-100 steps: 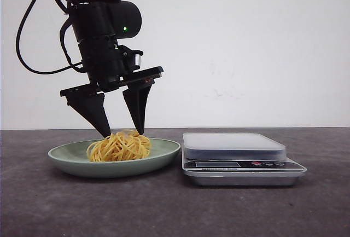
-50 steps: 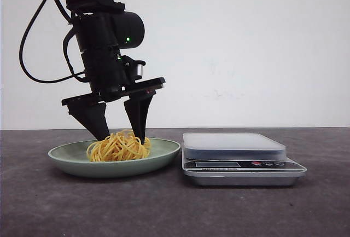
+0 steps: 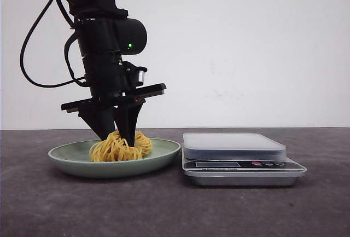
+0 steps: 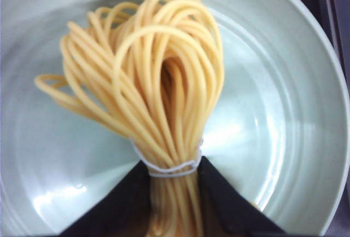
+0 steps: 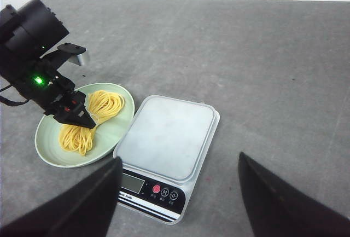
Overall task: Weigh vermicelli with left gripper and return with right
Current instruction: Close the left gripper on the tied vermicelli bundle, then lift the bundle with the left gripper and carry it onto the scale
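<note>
The vermicelli [image 3: 121, 145], a small nest of yellow strands tied with a white band, lies in the pale green plate [image 3: 164, 153] at the left. My left gripper [image 3: 117, 134] stands over it with both black fingers pressed onto the middle of the nest. In the left wrist view the fingers [image 4: 229, 204] squeeze the vermicelli [image 4: 158, 84] at the band, still resting in the plate [image 4: 295, 138]. The right wrist view shows the left gripper [image 5: 83, 121] on the vermicelli [image 5: 93, 119] in the plate [image 5: 49, 149]. My right gripper [image 5: 178, 204] is open and empty, high above the scale.
A silver digital kitchen scale [image 3: 235, 144] with a blank display stands right of the plate; it also shows in the right wrist view [image 5: 167, 149]. The dark grey table [image 3: 175, 209] stretches around both, with a white wall behind.
My left gripper came down a little and its fingers closed from wide apart onto the vermicelli. The nest bunched up between them. The plate and scale have not moved.
</note>
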Available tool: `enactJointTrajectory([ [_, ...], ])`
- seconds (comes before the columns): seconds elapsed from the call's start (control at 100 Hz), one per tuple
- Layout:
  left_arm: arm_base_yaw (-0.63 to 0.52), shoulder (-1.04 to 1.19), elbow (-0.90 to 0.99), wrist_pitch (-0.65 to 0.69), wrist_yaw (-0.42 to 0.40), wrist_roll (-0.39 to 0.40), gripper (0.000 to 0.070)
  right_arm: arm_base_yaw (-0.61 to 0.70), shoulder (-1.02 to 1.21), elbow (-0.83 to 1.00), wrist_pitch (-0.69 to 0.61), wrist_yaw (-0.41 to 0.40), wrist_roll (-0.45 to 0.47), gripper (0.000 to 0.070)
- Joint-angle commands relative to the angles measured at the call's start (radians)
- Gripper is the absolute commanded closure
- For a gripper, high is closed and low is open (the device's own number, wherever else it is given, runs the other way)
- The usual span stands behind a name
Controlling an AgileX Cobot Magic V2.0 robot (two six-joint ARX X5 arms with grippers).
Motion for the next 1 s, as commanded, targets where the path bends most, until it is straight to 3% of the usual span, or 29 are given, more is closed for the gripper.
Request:
enactJointTrajectory([
  [0.0,-0.010,0.013,0.023,0.003,0.001,0.014,0.0700,0.002,0.004,0.018,0.002,0.001,-0.010,0.0281],
  [0.46,-0.067,-0.143,0.143,0.016,0.000,0.047,0.0698,0.002,0.004,0.018,-0.006,0.005,-0.009,0.0281],
  [0.99,-0.237,-0.130,0.245,0.135,-0.032,-0.240,0.0691,0.002,0.004,0.018,-0.016,0.003,-0.010,0.0281],
])
